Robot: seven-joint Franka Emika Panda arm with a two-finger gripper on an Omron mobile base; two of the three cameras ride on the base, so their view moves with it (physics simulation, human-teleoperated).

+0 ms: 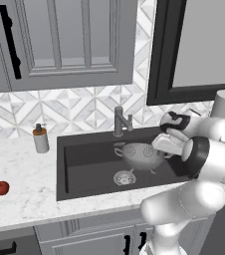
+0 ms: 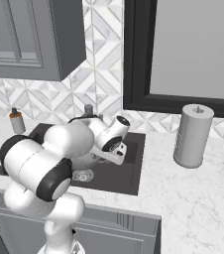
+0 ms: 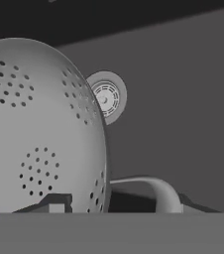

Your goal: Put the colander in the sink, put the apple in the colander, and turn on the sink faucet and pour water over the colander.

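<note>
the gripper sits over the right half of the sink, reaching in from the right, with its dark finger tips at the colander's rim. in the hand view one tip lies against the inside of the bowl wall and the other just outside it beside the loop handle, so the gripper appears clenched on the colander at its rim (the contact itself falls at the very bottom of that view and is partly cut off).

the colander is inside the basin area, tilted, its perforated bowl facing the hand camera. whether it rests on the basin floor or is held above it cannot be told. the round silver drain lies just below and to the left of it in the left base view, and shows past the bowl's edge in the hand view.

the sink faucet stands on the counter at the back edge of the sink, behind the colander, spout angled right. no water shows at it.

the soap dispenser stands on the marble counter left of the sink's back corner. the apple lies on the counter well apart from the sink, far left. a paper towel roll stands upright on the counter right of the sink.
</note>
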